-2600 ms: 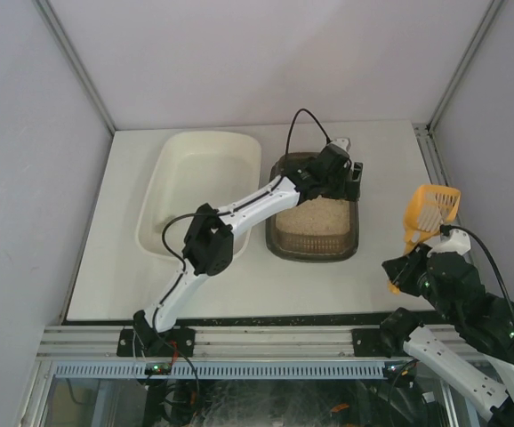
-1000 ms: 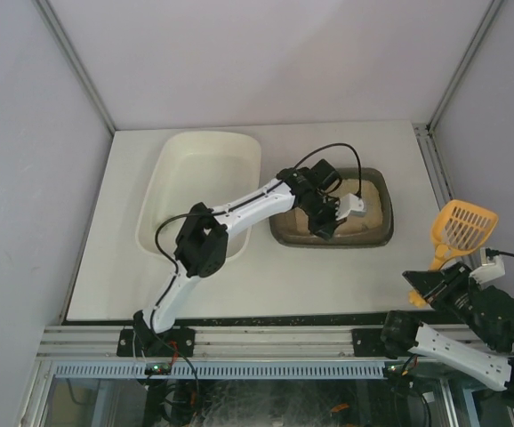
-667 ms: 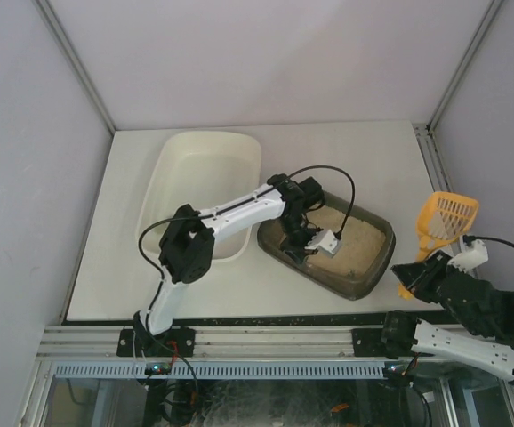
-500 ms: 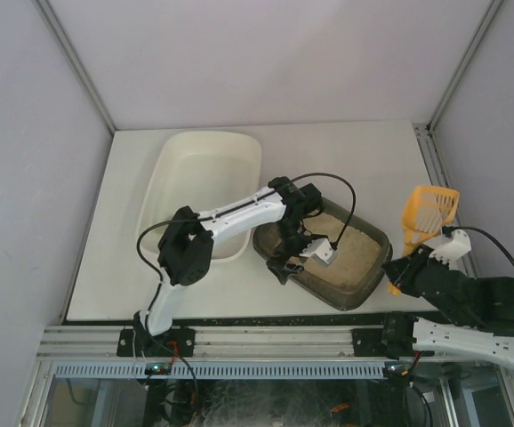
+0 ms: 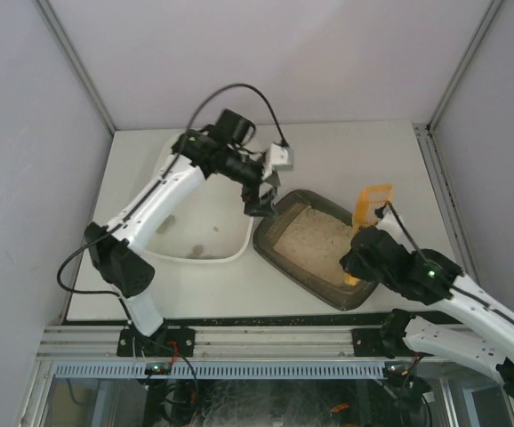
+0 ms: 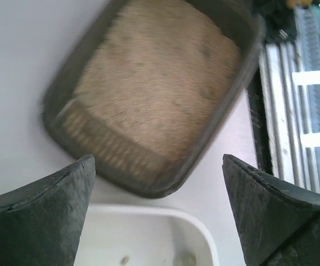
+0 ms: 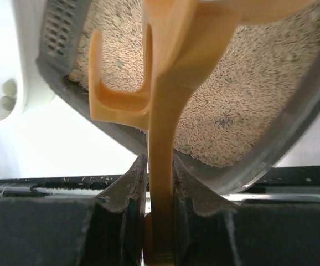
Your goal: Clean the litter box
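Note:
The dark brown-grey litter box (image 5: 285, 258) with pale sandy litter lies angled near the table's front, right of the white tub; it also shows in the left wrist view (image 6: 66, 119) and the right wrist view (image 7: 293, 138). My right gripper (image 5: 364, 262) is shut on the handle of an orange litter scoop (image 5: 370, 203), held over the box's right end; the handle (image 7: 163, 144) sits between the jaws. My left gripper (image 5: 264, 197) is open and empty, raised above the gap between the tub and the box.
A larger white tub (image 5: 172, 240) stands left of the litter box, with a few small clumps (image 5: 195, 252) on its floor. The table's near edge with a metal rail (image 5: 257, 342) lies just below the box. Grey walls enclose the table.
My left gripper moved away from the litter box and rose back toward the tub. My right arm swung left, carrying the scoop over the box's right end. The box stays angled near the front.

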